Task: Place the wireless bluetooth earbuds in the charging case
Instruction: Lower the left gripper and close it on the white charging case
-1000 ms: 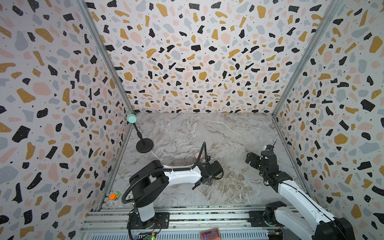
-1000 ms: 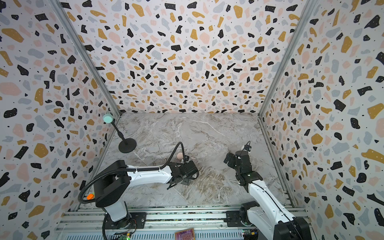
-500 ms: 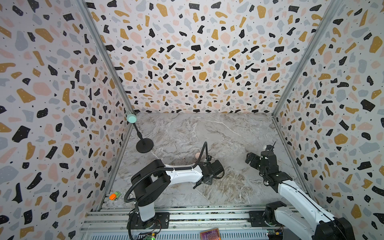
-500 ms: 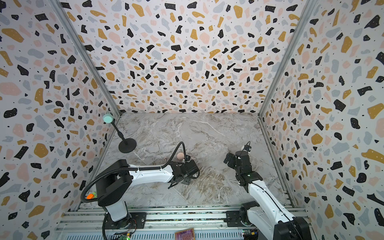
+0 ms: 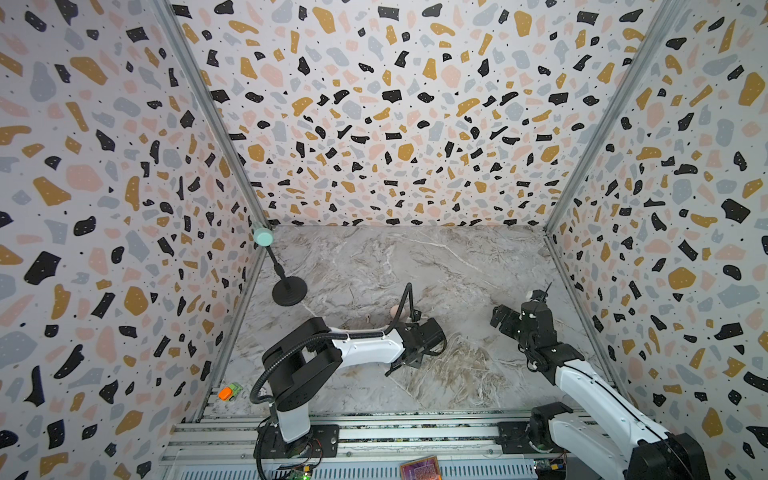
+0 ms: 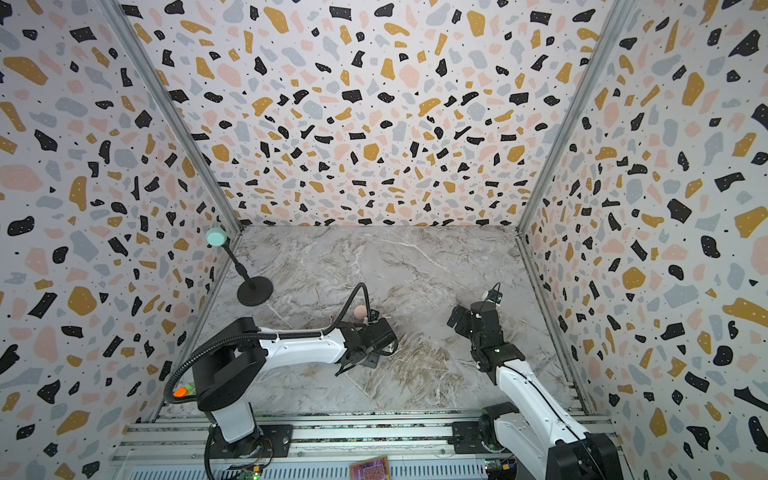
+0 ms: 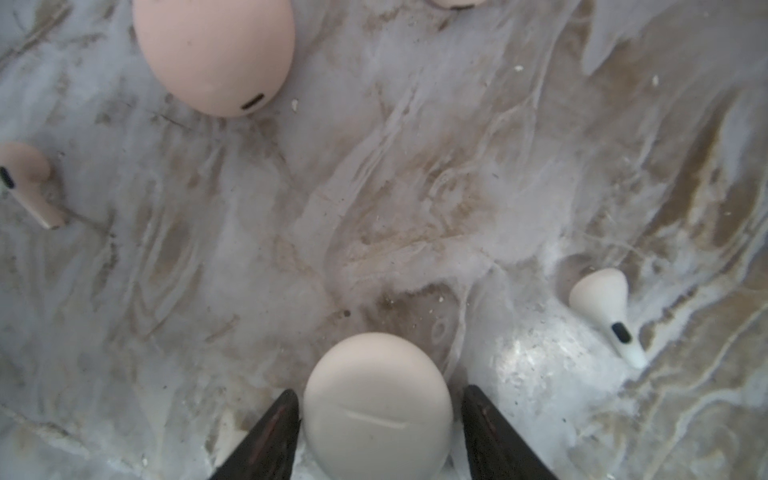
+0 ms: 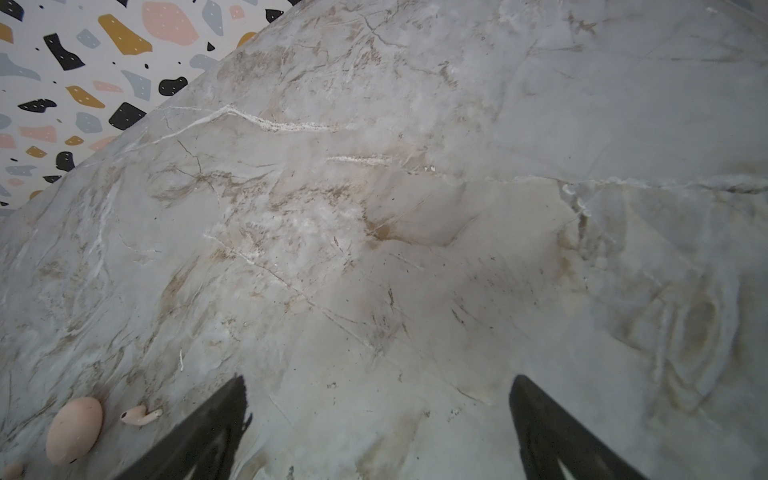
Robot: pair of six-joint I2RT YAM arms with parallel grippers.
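White charging case [image 7: 376, 411] between my left fingers [image 7: 291, 411] on the table [image 7: 415, 187].
The fingers stand close against that case's sides, half spread; I cannot tell whether they pinch it. A white earbud [image 7: 602, 307] lies near the case, with a pink earbud [image 7: 25, 178] and a pink case [image 7: 216, 54] well beyond it. My right fingers [image 8: 232, 399] gape wide, holding nothing.

Marbled surface [image 5: 415, 266] in view: black stand base [image 5: 289, 291] out at ten o'clock, pink case [image 5: 397, 311] near the middle with a pink earbud [image 7: 25, 178] close by; white case [image 7: 376, 409] and white earbud [image 7: 604, 307] lie apart, nearby.
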